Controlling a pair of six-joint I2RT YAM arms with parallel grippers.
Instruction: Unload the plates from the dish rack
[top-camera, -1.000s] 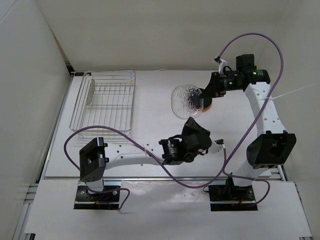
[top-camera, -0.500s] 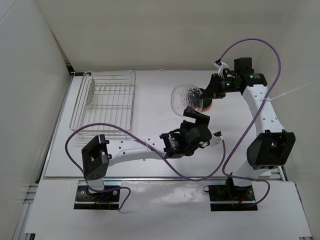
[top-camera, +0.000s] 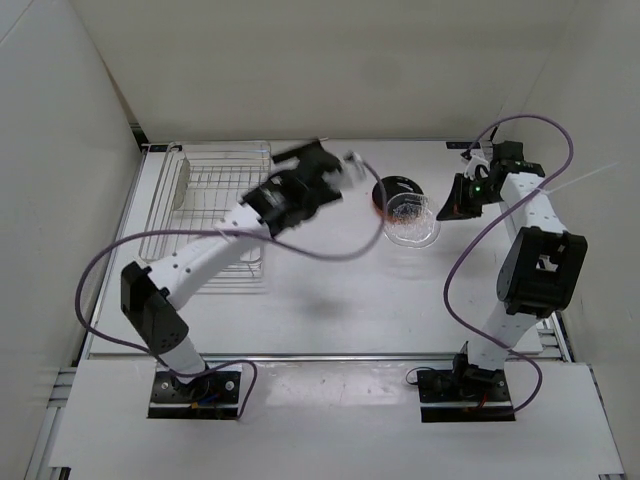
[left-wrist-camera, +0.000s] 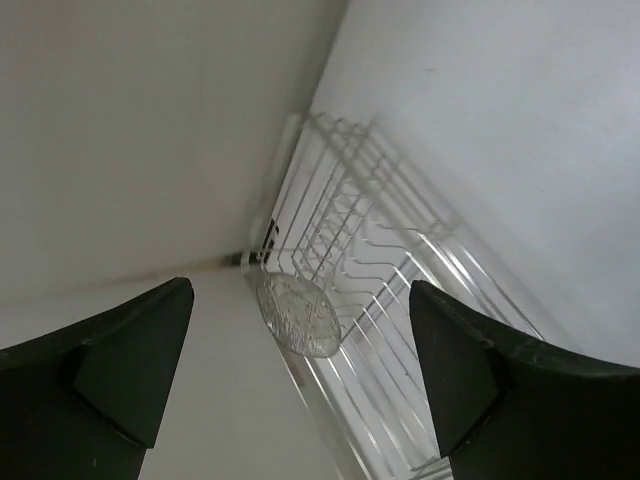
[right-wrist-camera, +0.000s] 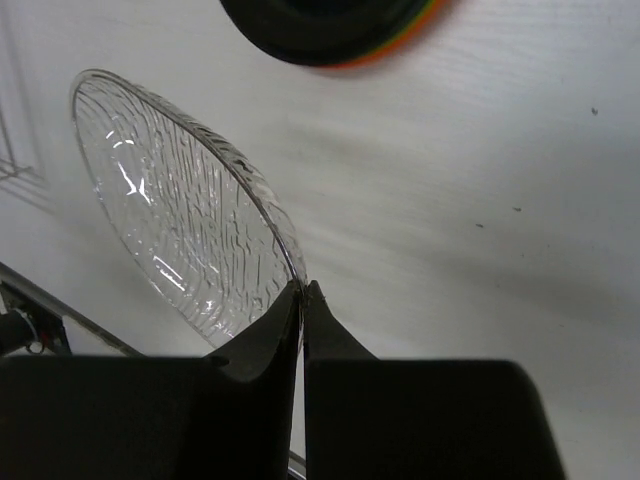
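Note:
The wire dish rack (top-camera: 215, 210) stands at the table's far left. A clear textured plate (top-camera: 182, 186) stands on edge at its left end, and shows in the left wrist view as the clear plate (left-wrist-camera: 296, 314) against the rack (left-wrist-camera: 400, 250). My left gripper (top-camera: 300, 165), blurred, hangs open and empty over the rack's far right corner; both fingers (left-wrist-camera: 128, 362) frame the plate from a distance. My right gripper (right-wrist-camera: 301, 292) is shut on the rim of another clear plate (right-wrist-camera: 180, 215), held tilted beside a black plate (top-camera: 394, 190) that lies on an orange one.
White walls close in the table at the back and left, close to the rack. A purple cable (top-camera: 330, 250) loops from the left arm across the middle of the table. The right arm (top-camera: 535, 215) stands folded along the right side.
My left gripper opened and swung from the table's front middle up to the rack. My right arm carried the clear plate to the right and lowered it beside the black plate.

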